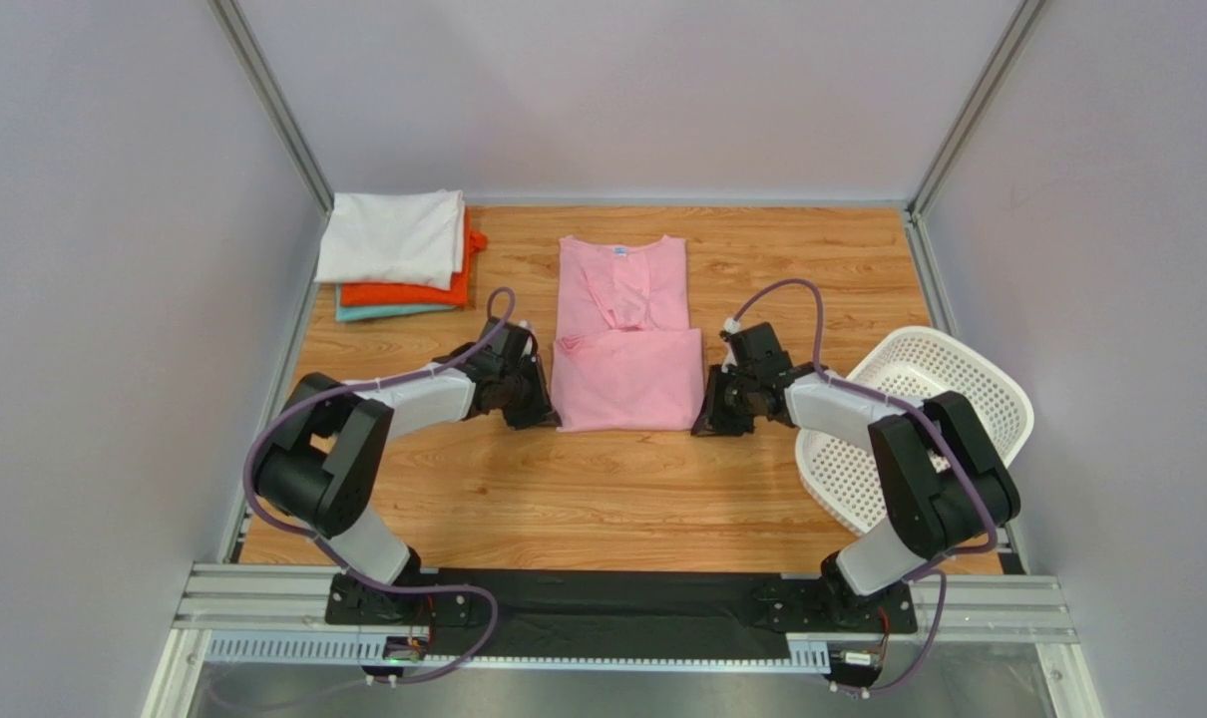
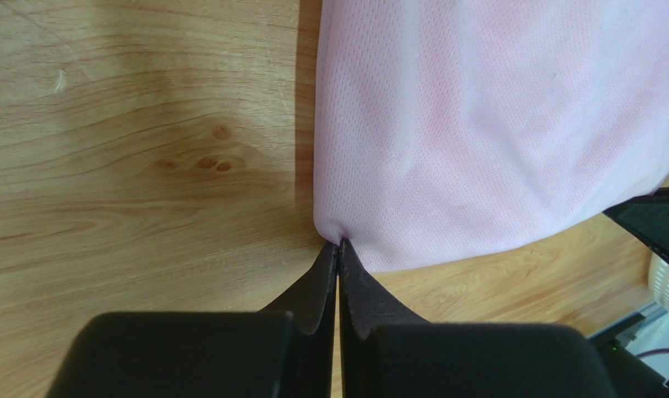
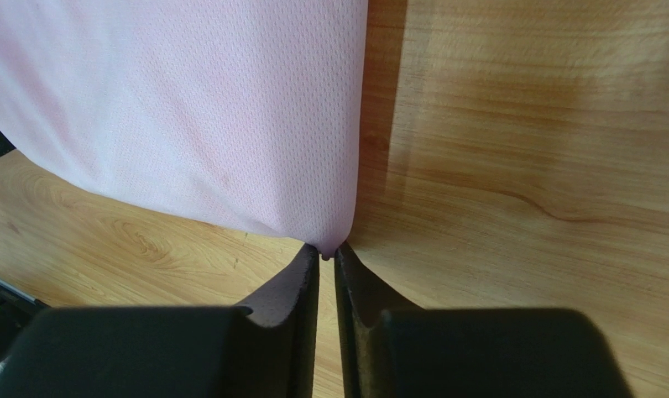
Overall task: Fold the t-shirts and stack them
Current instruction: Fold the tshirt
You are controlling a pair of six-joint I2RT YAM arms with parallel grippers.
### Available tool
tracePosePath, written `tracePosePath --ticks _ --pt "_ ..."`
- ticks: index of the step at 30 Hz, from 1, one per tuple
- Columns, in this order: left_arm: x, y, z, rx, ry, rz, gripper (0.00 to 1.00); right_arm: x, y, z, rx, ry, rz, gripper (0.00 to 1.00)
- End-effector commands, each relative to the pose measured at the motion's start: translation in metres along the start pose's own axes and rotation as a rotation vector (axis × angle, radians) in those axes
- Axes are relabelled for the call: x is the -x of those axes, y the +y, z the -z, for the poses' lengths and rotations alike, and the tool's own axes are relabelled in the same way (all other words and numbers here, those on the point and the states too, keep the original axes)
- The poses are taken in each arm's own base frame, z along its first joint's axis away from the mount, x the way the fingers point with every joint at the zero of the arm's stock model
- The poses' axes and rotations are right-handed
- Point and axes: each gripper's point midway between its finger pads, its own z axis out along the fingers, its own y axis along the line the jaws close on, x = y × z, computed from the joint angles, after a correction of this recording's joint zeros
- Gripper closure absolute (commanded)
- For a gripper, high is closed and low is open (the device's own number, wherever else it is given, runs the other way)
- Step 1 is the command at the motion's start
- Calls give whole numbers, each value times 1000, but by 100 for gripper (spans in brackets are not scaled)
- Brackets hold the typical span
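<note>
Only an edge of the teal t-shirt shows under the orange-red t-shirt; the right arm hides part of the white basket; the neck label on the pink t-shirt is too small to read

Centre frame: light pink t-shirt, plain, with a fine pin-dot mesh weave up close. Upper left: white t-shirt over orange-red t-shirt over teal t-shirt. Table is light wood grain with brown knots; basket at right is white and perforated.

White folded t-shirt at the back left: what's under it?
An orange-red t-shirt, and below it a teal t-shirt; only their near edges show. The white t-shirt hides the rest, and anything else beneath.
</note>
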Motion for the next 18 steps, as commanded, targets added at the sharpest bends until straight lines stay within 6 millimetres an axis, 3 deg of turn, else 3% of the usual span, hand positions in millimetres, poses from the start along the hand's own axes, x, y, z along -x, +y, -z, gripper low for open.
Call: tracePosePath --ticks 1,5,10,16,18 --pt "-5 5 -5 16 28 -14 100 0 4 -5 32 -15 6 89" --pt "-9 6 2 8 20 -24 100 -7 7 -4 56 -7 21 100" --pt "-14 -4 27 -63 -13 -53 100 -13 27 17 114 -46 112 100" --pt "-29 -4 75 -104 -93 -87 100 -31 41 55 167 -32 146 100" --pt "-27 -11 97 -151 -155 -101 100 -46 46 67 207 22 147 100"
